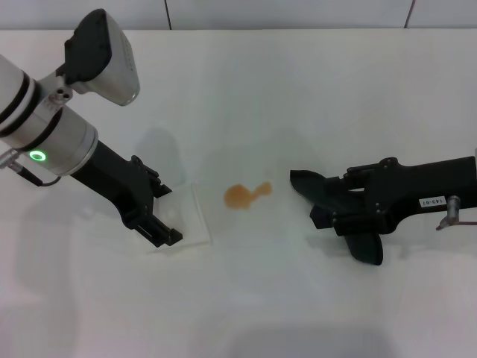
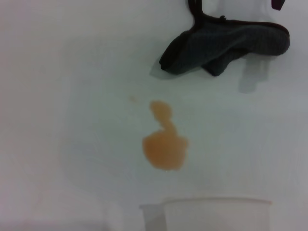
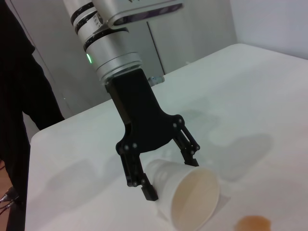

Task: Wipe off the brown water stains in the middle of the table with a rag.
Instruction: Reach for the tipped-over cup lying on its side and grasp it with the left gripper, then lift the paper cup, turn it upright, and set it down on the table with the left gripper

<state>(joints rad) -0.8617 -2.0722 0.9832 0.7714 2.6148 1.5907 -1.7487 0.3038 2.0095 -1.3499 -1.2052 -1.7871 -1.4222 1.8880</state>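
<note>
In the middle of the table point(image 1: 313, 89), seen from the head camera, sits the brown water stains point(image 1: 244, 195), a small orange blot with a little tail toward the right edge. Toward the left edge, the left gripper point(image 1: 165, 221) reaches low over the surface, its fingers on either side of a white cup point(image 1: 181, 216) lying on its side just beside the blot. Toward the right edge, the right gripper point(image 1: 335, 212) is raised above the tabletop and hangs open over the rag point(image 1: 349, 221), a dark cloth that sticks out on both sides of it, one end pointing at the stain but apart from it.

In the left wrist view, the stain point(image 2: 163, 144) lies on bare white table point(image 2: 62, 96) between the cup's rim point(image 2: 216, 207) and the rag point(image 2: 226, 45), touching neither. The rag rests on the surface, below the open right gripper, only partly seen.

In the right wrist view, the left gripper point(image 3: 171, 178) straddles the tipped cup point(image 3: 187, 195), fingers point(image 3: 137, 175) spread around its body, the cup's open mouth facing the stain point(image 3: 252, 224). The cup looks empty inside.
</note>
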